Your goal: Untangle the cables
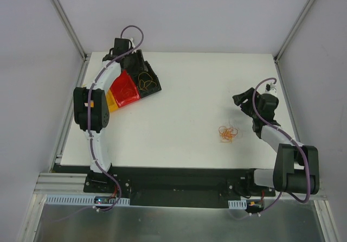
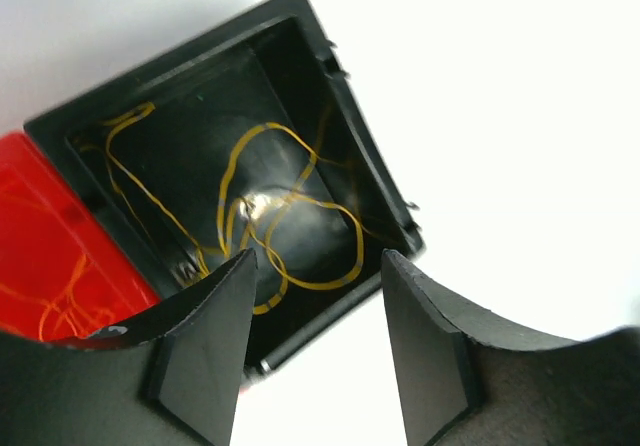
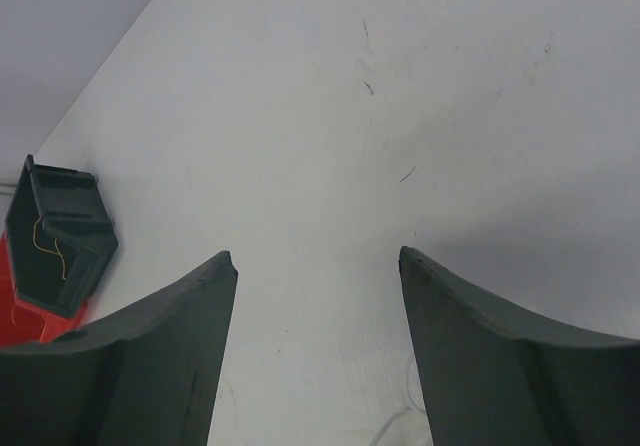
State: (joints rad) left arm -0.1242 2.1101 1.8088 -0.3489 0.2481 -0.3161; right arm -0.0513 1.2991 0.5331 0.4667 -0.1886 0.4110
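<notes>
1. Top external view, nearest the arm bases: the cables [image 1: 227, 133] lie as a small red/orange/yellow knot on the table [image 1: 190, 117], right of centre, w/ nothing touching them.
2. Just beyond the knot hangs the right gripper [image 3: 318, 256], jaws wide apart & empty; its wrist cam shows only bare tabletop btwn the fingers.
3. Farther off, at the far-left corner, sit a yellow compartment [image 1: 110, 102], a red compartment [image 1: 126, 89] & a black compartment [image 2: 355, 131], side by side.
4. Black one holds a loose yellow wire [image 2: 290, 216]; red one holds thin orange strands [image 2: 55, 301]. Yellow one's contents: can't tell.
5. Over the black compartment hovers the left gripper [image 2: 318, 261], jaws well open, gripping nothing.
6. Judgement: partly done. Some wires look freed & sorted by colour, but the knot has yet to be pulled apart.
</notes>
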